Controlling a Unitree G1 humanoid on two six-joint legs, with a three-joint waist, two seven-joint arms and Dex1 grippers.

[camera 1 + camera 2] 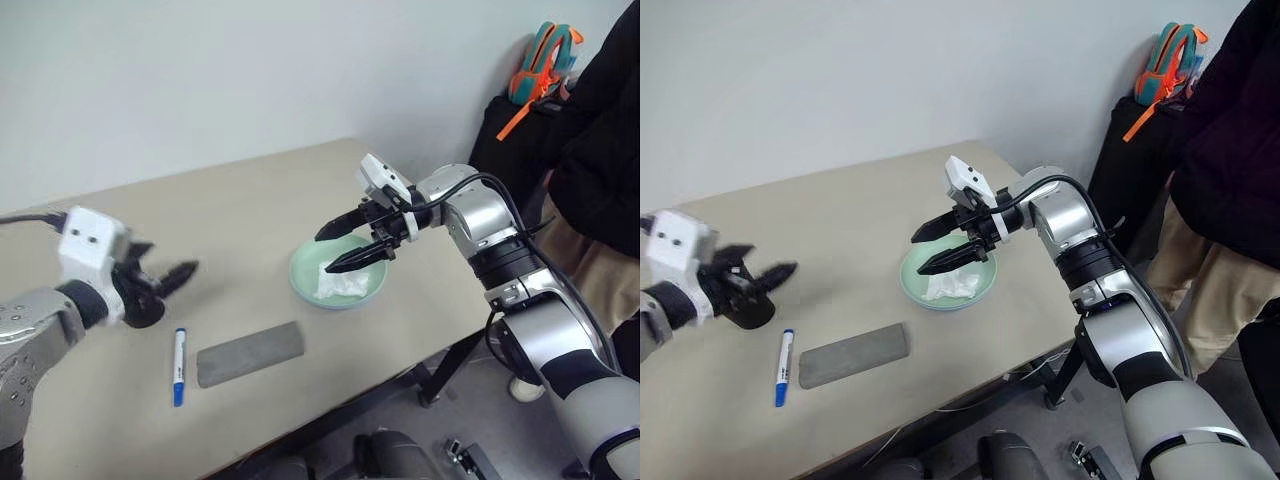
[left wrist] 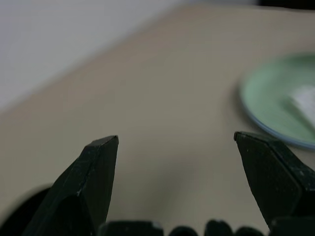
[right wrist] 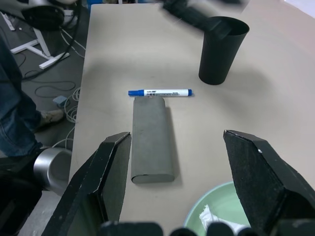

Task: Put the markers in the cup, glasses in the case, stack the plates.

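Your left gripper (image 1: 172, 276) hovers above the tabletop (image 1: 240, 200) at its left side, fingers spread and pinching nothing. Your right gripper (image 1: 345, 245) hangs over the mint green plate (image 1: 310, 285), fingers also spread wide and empty.

A crumpled white tissue (image 1: 342, 284) lies in that plate, and the gripper covers part of the far rim. From the left wrist view you can see a thin bluish edge under the green rim; you cannot tell for sure whether that is the second plate.

The grey case (image 1: 250, 353) lies flat and closed near the front edge of the tabletop, so you cannot see what is inside it. The blue-capped marker (image 1: 179, 366) lies just beside the case's left end, apparently not touching it.

The black cup (image 3: 222, 48) stands upright in the right wrist view, well apart from the marker; its inside is too dark to read. A blurred dark shape crosses over its rim
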